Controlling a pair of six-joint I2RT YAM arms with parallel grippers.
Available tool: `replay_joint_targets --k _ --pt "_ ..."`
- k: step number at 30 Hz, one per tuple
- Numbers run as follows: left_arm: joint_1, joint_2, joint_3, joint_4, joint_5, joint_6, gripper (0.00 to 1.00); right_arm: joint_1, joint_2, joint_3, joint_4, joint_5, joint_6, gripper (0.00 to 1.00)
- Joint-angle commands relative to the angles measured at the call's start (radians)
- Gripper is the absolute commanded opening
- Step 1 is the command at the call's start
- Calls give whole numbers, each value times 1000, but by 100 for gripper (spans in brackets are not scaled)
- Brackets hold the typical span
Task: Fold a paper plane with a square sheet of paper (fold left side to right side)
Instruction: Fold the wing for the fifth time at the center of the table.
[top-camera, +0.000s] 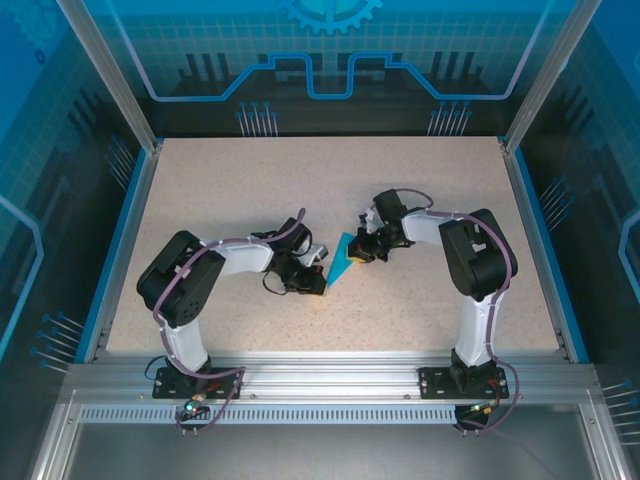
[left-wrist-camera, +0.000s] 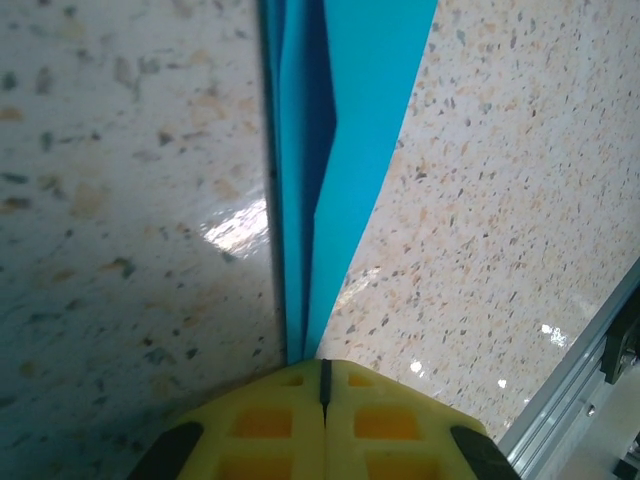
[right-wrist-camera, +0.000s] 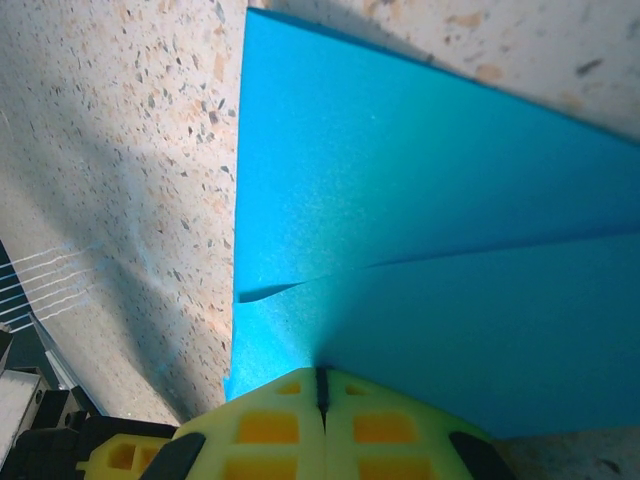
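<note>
From the top camera, the half-folded paper plane (top-camera: 342, 260) lies mid-way across the desk (top-camera: 400, 180), with my left tool (top-camera: 316, 282) at its 7 o'clock tip and my right tool (top-camera: 364, 248) at its 2 o'clock edge. In the left wrist view and then the right, each tool is clamped tight on the blue layers. I judge a flap fold is in hand, though I can't tell which crease; next, one side should sweep across while the other anchors.

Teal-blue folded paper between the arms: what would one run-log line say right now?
item: teal-blue folded paper, layered flaps | left gripper: shut on its narrow end | right gripper: shut on its wide end
</note>
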Motion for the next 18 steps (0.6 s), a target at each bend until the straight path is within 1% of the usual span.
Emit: replay_joint_targets --k 1,4,6,9,10,11,13,15,18 --pt "16 -33 -42 -78 13 -4 5 -17 36 -38 -48 94 -14 0" --pt "30 -87 -45 -42 43 -4 7 -18 -21 -8 -29 81 -19 1" --pt "34 -136 -42 -20 45 -1 12 -17 -75 27 -50 109 -33 10" --pt "46 -212 -41 23 18 -8 18 -17 -160 65 -96 174 -52 23" --pt "50 -233 -43 41 4 -14 22 -17 -184 71 -111 195 -54 26" --pt "55 -259 -45 67 -18 -24 26 -16 -211 72 -129 218 -52 30" --pt "62 -305 -54 115 -74 -46 31 -10 -267 62 -160 272 -33 40" --pt "66 -355 -69 163 -168 -75 42 7 -318 40 -189 334 14 51" --pt "73 -413 -93 218 -301 -105 55 46 -353 25 -241 418 90 60"
